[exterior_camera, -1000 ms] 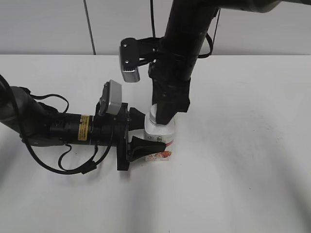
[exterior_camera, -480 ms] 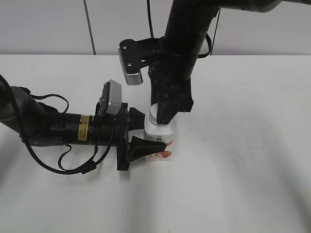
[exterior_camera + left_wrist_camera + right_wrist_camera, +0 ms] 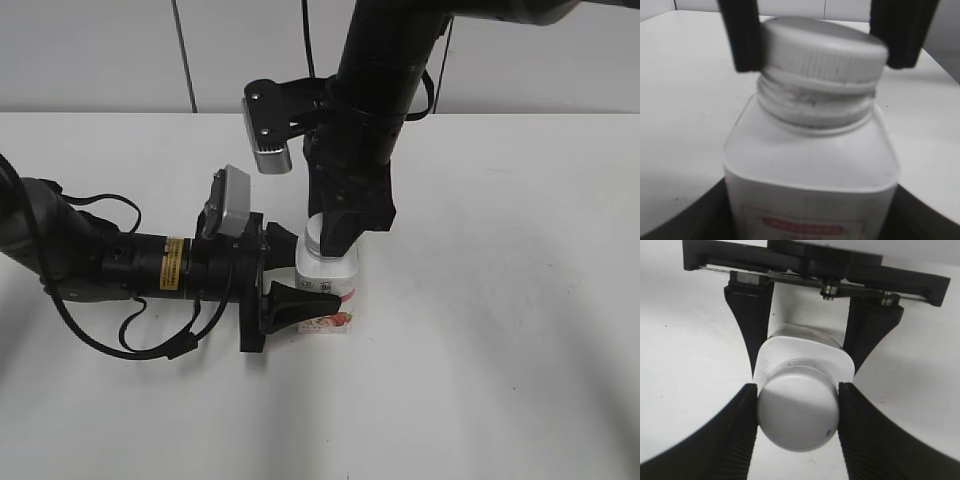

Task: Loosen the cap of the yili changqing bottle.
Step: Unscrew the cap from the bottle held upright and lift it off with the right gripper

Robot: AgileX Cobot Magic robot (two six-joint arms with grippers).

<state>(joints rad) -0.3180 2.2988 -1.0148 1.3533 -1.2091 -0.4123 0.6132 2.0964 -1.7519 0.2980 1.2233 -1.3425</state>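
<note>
The small squat white bottle stands upright on the white table, with a red-pink label low on its front. My left gripper comes in from the left and is shut on the bottle's body. My right gripper comes down from above and is shut on the ribbed white cap, one black finger on each side. The cap sits on the threaded neck, and the right fingers show beside it in the left wrist view. In the right wrist view the left gripper's jaws flank the bottle's shoulders.
The white table stretches around the bottle, with a grey wall behind. My left arm lies low across the table's left part with loose cables. My right arm's camera block juts out to the left above the bottle.
My right wrist has turned about the cap: its camera block has swung slightly down and towards the front. The bottle and left gripper have stayed put.
</note>
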